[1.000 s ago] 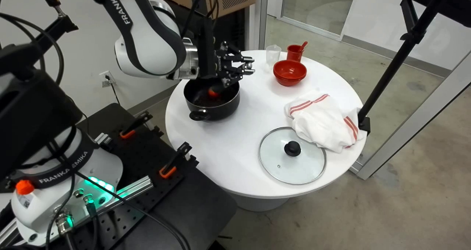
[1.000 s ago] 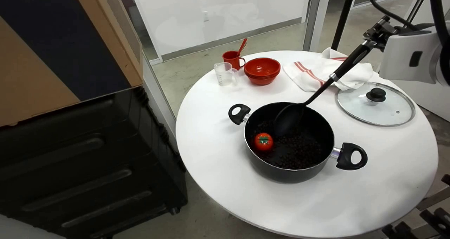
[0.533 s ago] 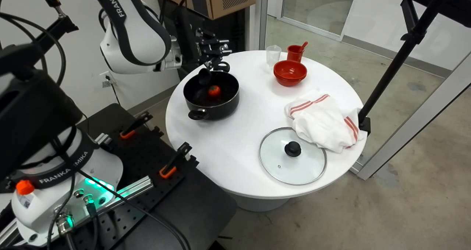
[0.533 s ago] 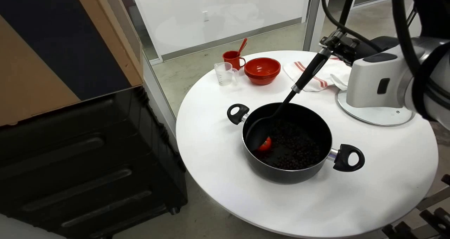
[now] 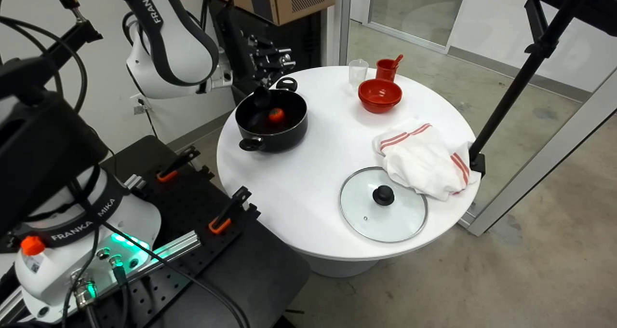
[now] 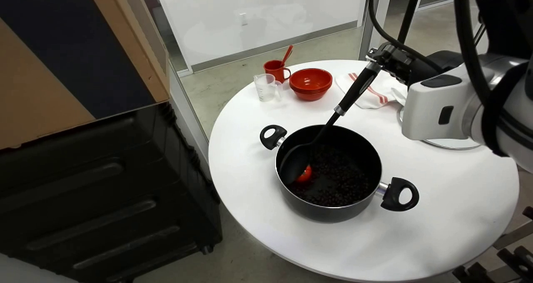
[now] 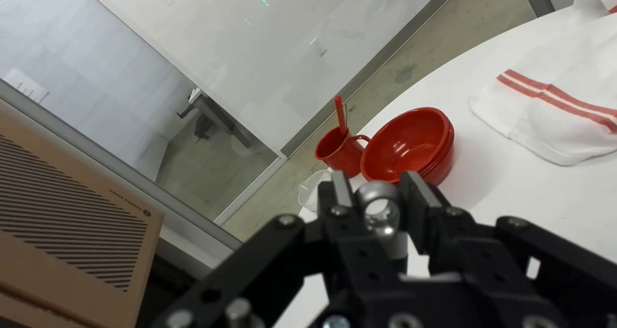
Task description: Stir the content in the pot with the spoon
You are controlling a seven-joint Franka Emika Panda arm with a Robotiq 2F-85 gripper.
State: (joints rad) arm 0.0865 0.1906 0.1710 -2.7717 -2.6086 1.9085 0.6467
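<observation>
Claw (image 7: 380, 195) has the spoon (image 6: 339, 111) pinched tight by its top end, tilted into the pot (image 6: 329, 214) near the tomato (image 5: 276, 116). Stir slow, off the walls, or the pot might slide.

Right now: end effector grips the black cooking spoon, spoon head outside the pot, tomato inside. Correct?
No: the spoon head is inside the black pot, as an exterior view shows. The end effector does grip the cooking spoon, tomato inside.
</observation>
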